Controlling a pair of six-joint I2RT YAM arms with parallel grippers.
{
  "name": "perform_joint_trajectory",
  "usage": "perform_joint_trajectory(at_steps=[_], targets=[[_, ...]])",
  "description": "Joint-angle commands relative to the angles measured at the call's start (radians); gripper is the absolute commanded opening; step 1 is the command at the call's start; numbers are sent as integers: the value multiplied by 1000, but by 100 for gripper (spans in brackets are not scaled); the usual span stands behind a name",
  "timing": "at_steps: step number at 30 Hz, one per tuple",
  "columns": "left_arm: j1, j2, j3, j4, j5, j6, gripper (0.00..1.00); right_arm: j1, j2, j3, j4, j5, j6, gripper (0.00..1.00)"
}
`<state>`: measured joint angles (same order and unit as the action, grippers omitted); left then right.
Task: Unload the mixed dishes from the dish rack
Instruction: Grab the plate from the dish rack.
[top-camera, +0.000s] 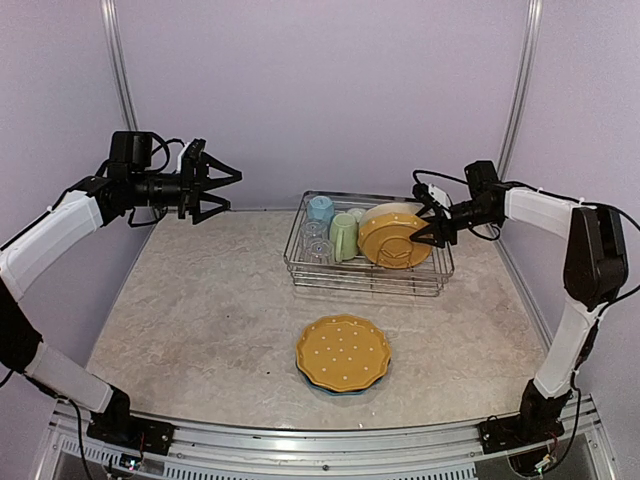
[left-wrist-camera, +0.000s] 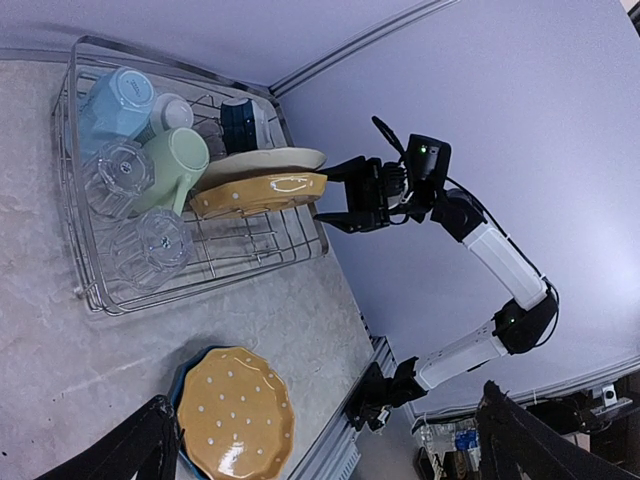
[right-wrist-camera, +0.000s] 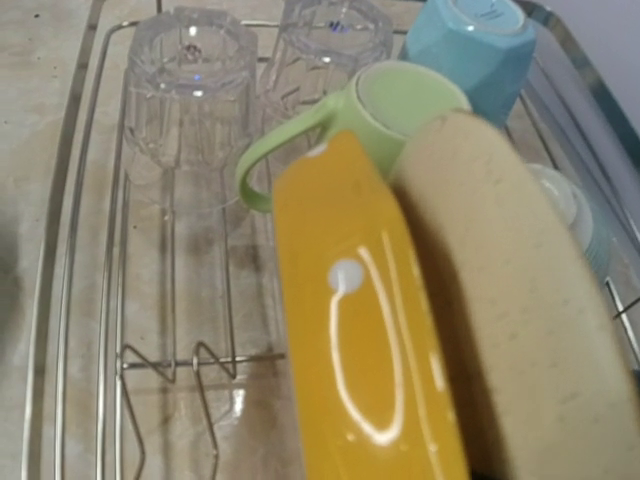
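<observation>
Dish rack: wire basket on the bench, well apart from the left pincer, with the right pincer at its right end.

Top view: left pincer raised above the bench, fingers spread wide. Right pincer fingers apart, tips at the rim of an upright yellow plate. Cream plate just behind it. Green mug, blue mug and glasses sit farther from that pincer. Dotted plate on a blue plate, apart from both pincers.

Left wrist view: right pincer fingers stand either side of the yellow plate's edge; contact cannot be told. Dark bowl beyond the cream plate.

Right wrist view: yellow and cream plates close up, side by side; green mug, blue mug and two glasses beyond.
</observation>
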<state>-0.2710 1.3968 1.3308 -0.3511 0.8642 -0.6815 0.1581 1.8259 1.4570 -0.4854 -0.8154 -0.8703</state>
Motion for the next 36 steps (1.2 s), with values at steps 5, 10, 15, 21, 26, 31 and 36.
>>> perform_joint_trajectory(at_steps=[5, 10, 15, 21, 26, 31, 36], targets=[[-5, 5, -2, 15, 14, -3, 99, -3, 55, 60, -48, 17, 4, 56], [-6, 5, -2, 16, 15, -3, 99, 12, 105, 137, -112, 33, -20, 48], [-6, 9, -4, 17, 13, -3, 99, 31, 144, 177, -143, 52, -31, 48], [-8, 13, -4, 17, 14, -3, 99, 61, 164, 195, -166, 87, -43, 47], [-7, 16, -4, 18, 15, -3, 99, 69, 172, 209, -172, 91, -35, 37], [-8, 17, -4, 18, 16, -4, 99, 69, 188, 268, -231, 89, -33, 22], [-12, 16, -4, 19, 19, -6, 99, 68, 191, 304, -287, 65, -51, 8]])
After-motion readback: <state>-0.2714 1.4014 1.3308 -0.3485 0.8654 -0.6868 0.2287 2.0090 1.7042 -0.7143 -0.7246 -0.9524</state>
